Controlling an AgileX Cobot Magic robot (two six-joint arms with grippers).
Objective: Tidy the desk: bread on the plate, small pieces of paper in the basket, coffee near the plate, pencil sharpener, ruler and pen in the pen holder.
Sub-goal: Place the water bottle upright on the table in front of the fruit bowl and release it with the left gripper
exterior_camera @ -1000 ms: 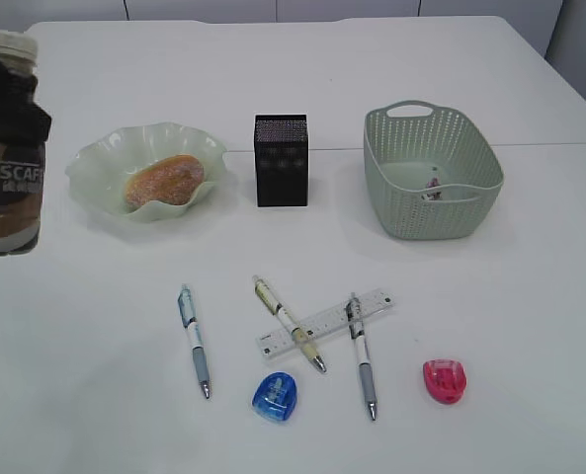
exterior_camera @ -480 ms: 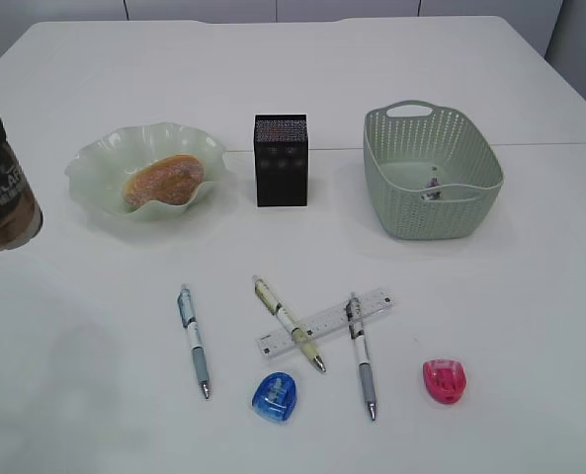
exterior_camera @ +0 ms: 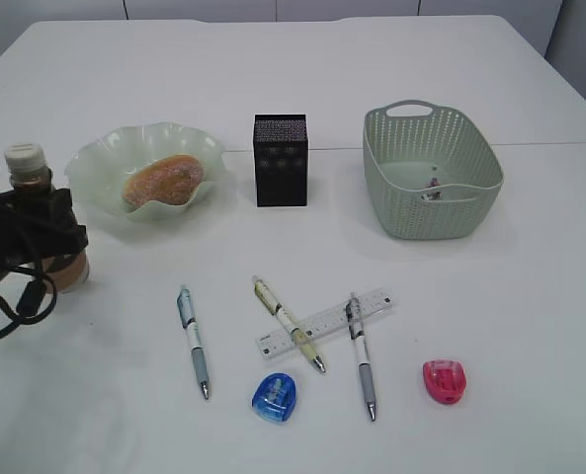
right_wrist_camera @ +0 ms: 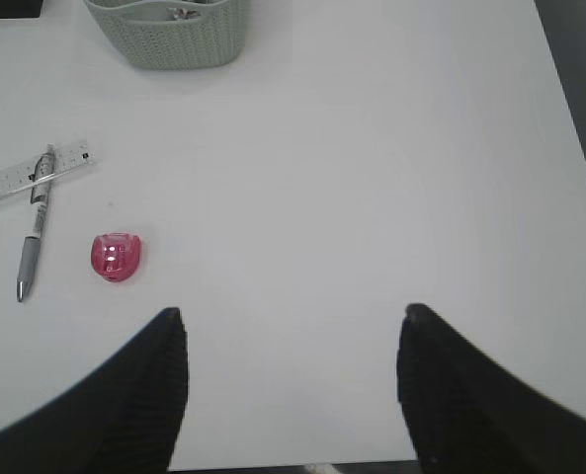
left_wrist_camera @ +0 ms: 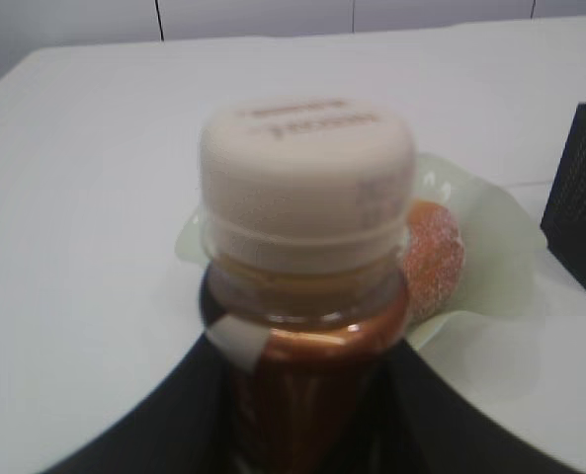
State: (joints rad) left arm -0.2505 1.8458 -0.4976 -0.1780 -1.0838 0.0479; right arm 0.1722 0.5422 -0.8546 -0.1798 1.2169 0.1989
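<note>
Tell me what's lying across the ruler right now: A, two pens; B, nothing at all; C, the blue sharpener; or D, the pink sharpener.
A: in the exterior view the ruler has a cream-barrelled pen crossing its left part and a grey-tipped pen crossing its right part, while both sharpeners sit apart from it on the desk.

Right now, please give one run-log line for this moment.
left gripper: shut on coffee, beside plate | right gripper: open, empty | bread: on plate
</note>
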